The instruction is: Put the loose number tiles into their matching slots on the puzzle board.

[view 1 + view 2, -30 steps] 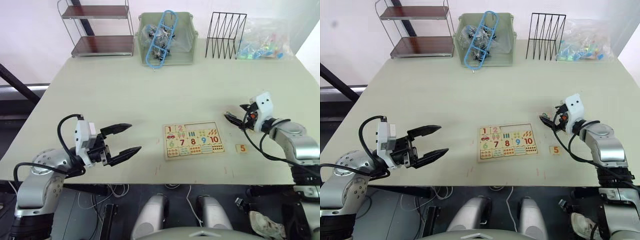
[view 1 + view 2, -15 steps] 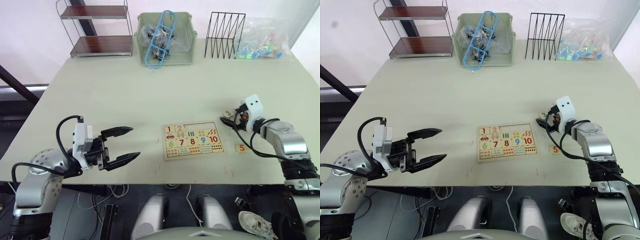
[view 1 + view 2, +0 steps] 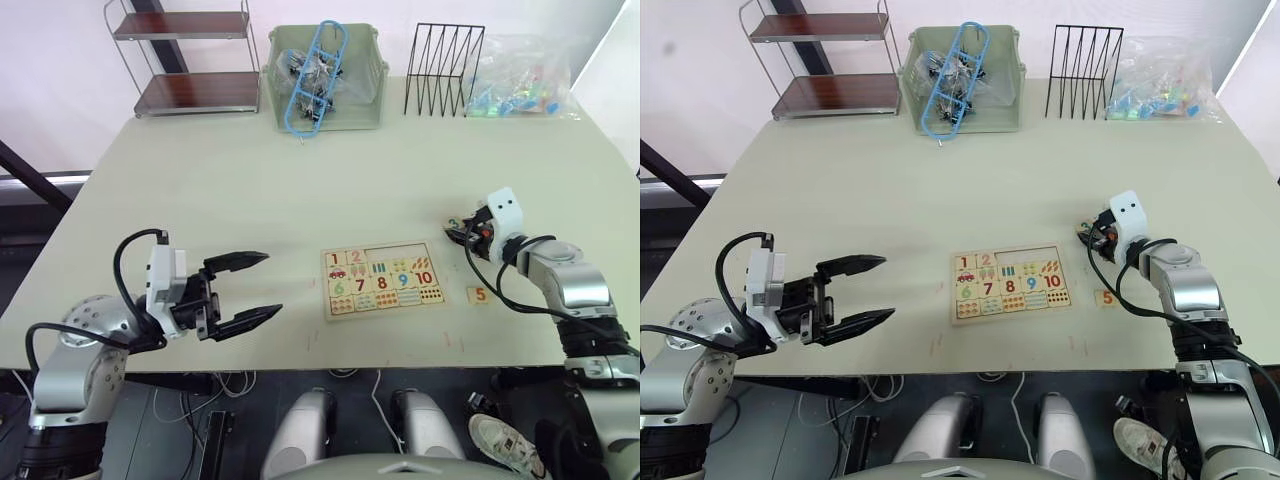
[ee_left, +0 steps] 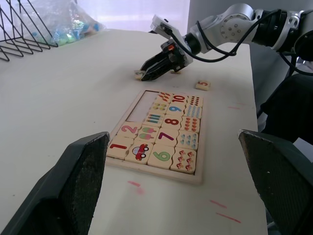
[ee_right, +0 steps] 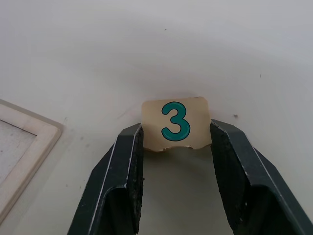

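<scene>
Black fingers of the right gripper [image 5: 176, 147] clamped on the 3 tile [image 5: 176, 122]; left gripper [image 3: 262, 287] wide.

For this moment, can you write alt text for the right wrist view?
The right pincer has its two black fingers against either side of a pale wooden tile with a teal 3, lying on the cream table. A corner of the puzzle board sits nearby.
</scene>
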Action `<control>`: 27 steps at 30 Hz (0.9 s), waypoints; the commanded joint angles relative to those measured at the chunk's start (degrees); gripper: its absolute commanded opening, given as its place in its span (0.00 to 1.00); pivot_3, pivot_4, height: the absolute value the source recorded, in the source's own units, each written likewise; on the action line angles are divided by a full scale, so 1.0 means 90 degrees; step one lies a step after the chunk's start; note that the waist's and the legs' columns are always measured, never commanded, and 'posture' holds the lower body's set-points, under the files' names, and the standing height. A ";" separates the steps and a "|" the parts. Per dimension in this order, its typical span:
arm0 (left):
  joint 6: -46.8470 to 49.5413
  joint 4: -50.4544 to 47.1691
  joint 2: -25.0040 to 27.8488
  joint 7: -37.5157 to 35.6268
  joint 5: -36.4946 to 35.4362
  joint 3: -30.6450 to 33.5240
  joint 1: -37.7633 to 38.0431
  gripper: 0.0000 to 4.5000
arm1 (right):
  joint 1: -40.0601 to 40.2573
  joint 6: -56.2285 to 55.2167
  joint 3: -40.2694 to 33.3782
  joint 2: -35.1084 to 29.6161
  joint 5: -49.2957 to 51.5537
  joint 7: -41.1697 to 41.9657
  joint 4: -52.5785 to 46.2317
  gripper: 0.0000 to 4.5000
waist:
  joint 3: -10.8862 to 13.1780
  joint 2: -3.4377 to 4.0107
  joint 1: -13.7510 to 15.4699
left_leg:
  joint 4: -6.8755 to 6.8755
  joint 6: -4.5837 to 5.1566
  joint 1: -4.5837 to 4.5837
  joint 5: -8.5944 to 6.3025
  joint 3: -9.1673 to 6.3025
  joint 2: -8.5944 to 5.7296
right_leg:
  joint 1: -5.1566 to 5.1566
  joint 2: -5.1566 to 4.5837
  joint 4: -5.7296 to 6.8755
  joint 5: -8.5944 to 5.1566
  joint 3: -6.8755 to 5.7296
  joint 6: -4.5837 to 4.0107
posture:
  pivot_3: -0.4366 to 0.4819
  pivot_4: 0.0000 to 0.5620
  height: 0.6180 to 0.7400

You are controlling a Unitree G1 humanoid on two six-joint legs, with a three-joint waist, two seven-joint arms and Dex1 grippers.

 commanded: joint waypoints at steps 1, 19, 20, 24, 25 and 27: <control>-0.0059 -0.0116 0.0098 -0.0054 -0.0081 0.0038 -0.0016 1.00 | 0.0167 0.0307 -0.0364 -0.0083 0.0185 -0.0155 -0.0724 0.32 | 0.0000 0.0001 -0.0002 | 0.0000 0.0000 -0.0001 0.0000 0.0001 0.0000 | -0.0001 0.0000 0.0000 0.0000 0.0001 0.0001 | 0.48 0.27 1.00; -0.0120 0.0188 0.0178 -0.0518 -0.0083 -0.0095 -0.0303 1.00 | 0.2201 0.3287 -0.2320 -0.0016 0.1037 -0.1564 -0.4448 0.32 | 0.0001 0.0001 0.0014 | 0.0000 0.0001 -0.0002 0.0000 -0.0002 0.0001 | -0.0002 -0.0003 0.0000 -0.0013 -0.0002 -0.0021 | 0.48 0.27 1.00; -0.0117 0.0210 0.0175 -0.0533 -0.0081 -0.0110 -0.0332 1.00 | 0.2303 0.3425 -0.2387 0.0060 0.1081 -0.1646 -0.4617 0.32 | 0.0001 0.0001 0.0013 | 0.0000 0.0001 -0.0003 0.0000 -0.0003 0.0001 | -0.0002 -0.0003 0.0000 -0.0013 -0.0001 -0.0021 | 0.48 0.27 1.00; -0.0124 0.0297 0.0197 -0.0596 -0.0078 -0.0145 -0.0430 1.00 | 0.2621 0.3840 -0.2527 0.0304 0.1166 -0.1894 -0.5151 0.32 | 0.0001 0.0001 0.0006 | 0.0000 0.0001 -0.0003 0.0000 -0.0001 0.0001 | -0.0002 -0.0004 0.0000 -0.0013 0.0000 -0.0020 | 0.48 0.27 1.00; -0.0126 0.0312 0.0203 -0.0607 -0.0081 -0.0150 -0.0445 1.00 | 0.2658 0.3895 -0.2549 0.0334 0.1171 -0.1936 -0.5215 0.32 | 0.0002 0.0001 0.0003 | 0.0000 0.0001 -0.0002 0.0000 -0.0002 0.0002 | -0.0002 -0.0003 0.0000 -0.0014 -0.0001 -0.0020 | 0.48 0.27 1.00; -0.0133 0.0334 0.0223 -0.0647 -0.0086 -0.0150 -0.0462 1.00 | 0.2766 0.3991 -0.2575 0.0417 0.1200 -0.2003 -0.5376 0.32 | 0.0002 0.0001 0.0000 | 0.0000 0.0001 -0.0003 0.0000 -0.0001 0.0002 | -0.0003 -0.0003 0.0000 -0.0014 -0.0001 -0.0019 | 0.48 0.27 1.00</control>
